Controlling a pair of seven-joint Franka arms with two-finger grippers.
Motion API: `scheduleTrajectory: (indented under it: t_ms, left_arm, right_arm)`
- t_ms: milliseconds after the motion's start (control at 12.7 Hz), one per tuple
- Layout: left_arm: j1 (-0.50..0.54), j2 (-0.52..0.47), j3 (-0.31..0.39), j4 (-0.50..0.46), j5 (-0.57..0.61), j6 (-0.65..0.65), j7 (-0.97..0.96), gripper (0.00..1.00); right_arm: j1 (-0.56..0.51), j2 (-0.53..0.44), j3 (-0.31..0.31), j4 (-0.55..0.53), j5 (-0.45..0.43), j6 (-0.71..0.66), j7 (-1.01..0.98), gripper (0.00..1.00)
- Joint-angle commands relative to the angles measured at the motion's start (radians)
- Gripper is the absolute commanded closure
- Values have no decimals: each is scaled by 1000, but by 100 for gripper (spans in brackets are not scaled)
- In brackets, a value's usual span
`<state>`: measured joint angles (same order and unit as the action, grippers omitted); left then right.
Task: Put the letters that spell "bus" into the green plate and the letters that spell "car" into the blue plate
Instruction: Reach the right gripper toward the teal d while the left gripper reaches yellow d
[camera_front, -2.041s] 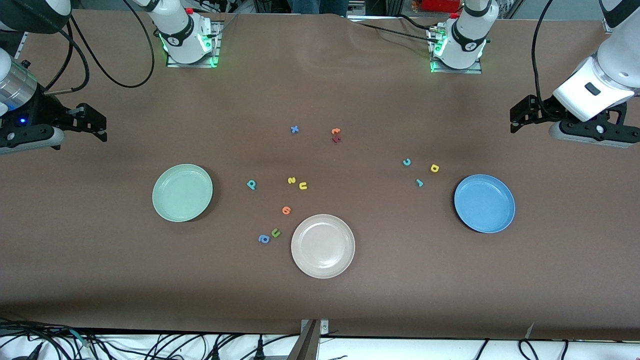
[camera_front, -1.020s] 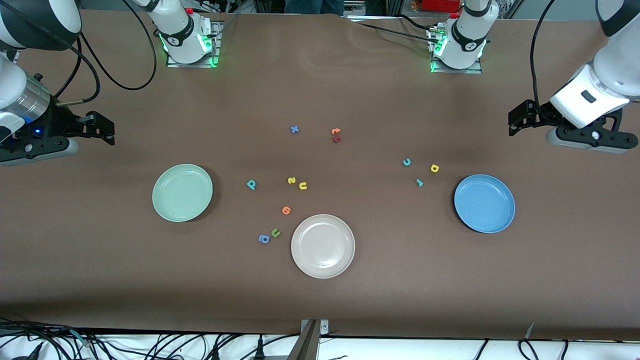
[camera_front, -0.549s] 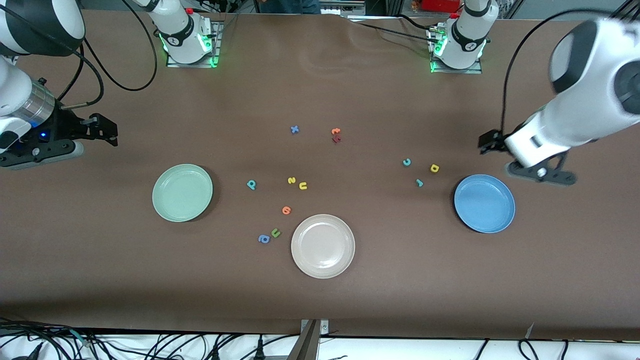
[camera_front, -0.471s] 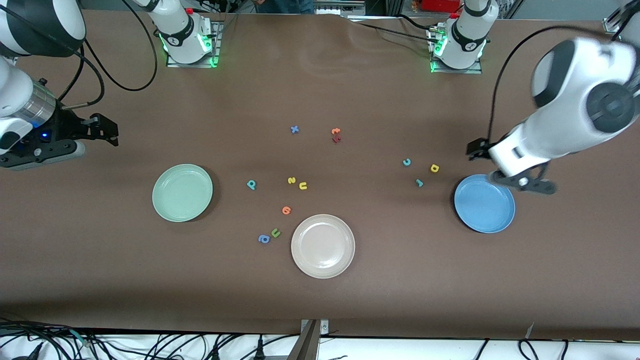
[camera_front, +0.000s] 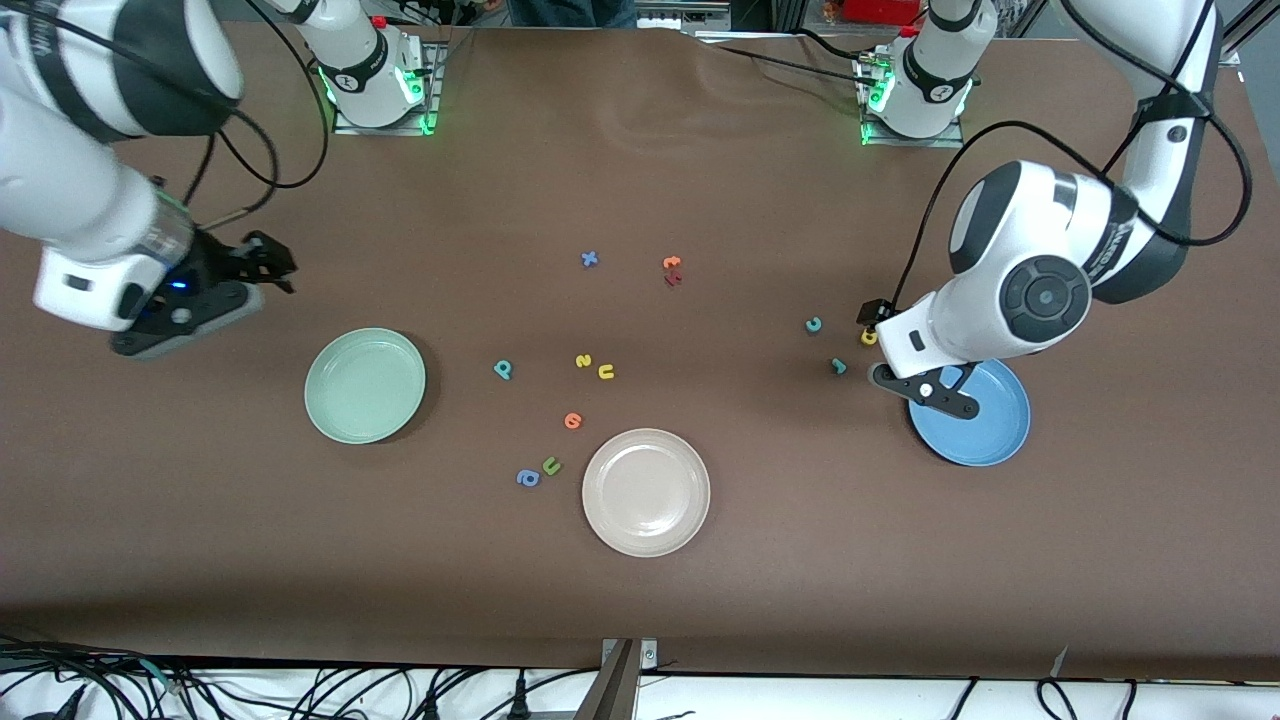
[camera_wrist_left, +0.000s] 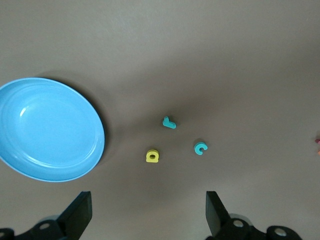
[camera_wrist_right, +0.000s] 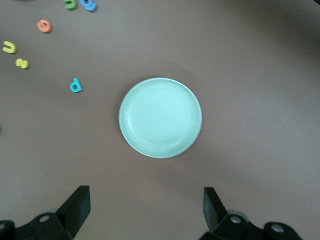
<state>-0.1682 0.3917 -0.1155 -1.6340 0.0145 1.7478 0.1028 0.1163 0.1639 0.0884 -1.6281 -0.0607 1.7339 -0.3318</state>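
While both plates lie empty: left hand spread over yellow a; right hand spread, near green plate. Next: descend, pinch.

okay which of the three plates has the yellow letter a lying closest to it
The blue plate, at the left arm's end of the table. The yellow a lies just beside its rim, with the teal r and teal c; the other two plates sit much farther off.

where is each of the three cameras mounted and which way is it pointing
Front view: high across the table, facing both arm bases; shows both arms, three plates, scattered letters.
Left wrist view: on the left arm, looking down past the open left tool at the blue plate and the teal c.
Right wrist view: on the right arm, looking down past the open right tool at the green plate.
Shared: each plate also shows in front view.
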Motion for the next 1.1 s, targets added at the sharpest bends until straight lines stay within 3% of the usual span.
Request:
scheduleTrajectory:
  t_ms: [0, 314, 628, 863, 1020]
  left_arm:
    - [2, -25, 5, -126, -4, 128, 32, 0]
    - [16, -57, 7, -429, 8, 494, 26, 0]
    - [35, -50, 7, -605, 8, 741, 26, 1]
    - [35, -57, 8, -650, 8, 759, 26, 4]
    - [35, -39, 8, -652, 8, 766, 26, 12]
  right_arm:
    - [-1, 35, 44, -37, -16, 124, -22, 0]
    - [0, 129, 89, -122, -13, 399, -82, 0]
    - [0, 236, 116, -133, -4, 443, -78, 0]
    - [45, 278, 114, -131, 7, 449, -65, 0]
    - [66, 318, 116, -131, 13, 446, -64, 0]
